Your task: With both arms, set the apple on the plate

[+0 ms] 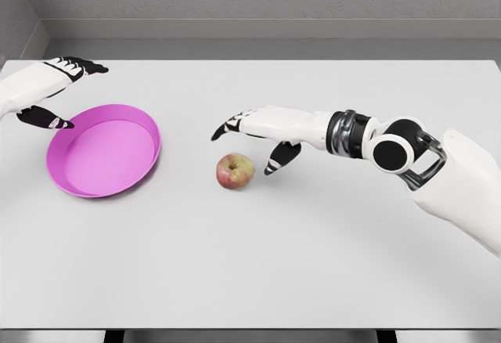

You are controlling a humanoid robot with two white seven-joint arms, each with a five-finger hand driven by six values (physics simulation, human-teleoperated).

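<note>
A round, red-and-yellow apple (pixel 235 171) is sitting on the smooth white table (pixel 313 265) near its middle, apart from the plate. The shallow, glossy magenta plate (pixel 149 135) is lying toward the left edge. The right hand (pixel 262 135) is hovering just beside the apple, fingers spread, holding nothing. The left hand (pixel 47 92) is reaching around the plate's left rim, fingers open, thumb at the rim.

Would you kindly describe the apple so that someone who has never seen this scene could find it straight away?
Start at the pink plate on the left of the white table. Just right of the plate's rim, on the bare tabletop, sits the apple, with the right robot hand open just above and to the right of it. It is the only small round thing there, mottled red and yellow-green.
</note>
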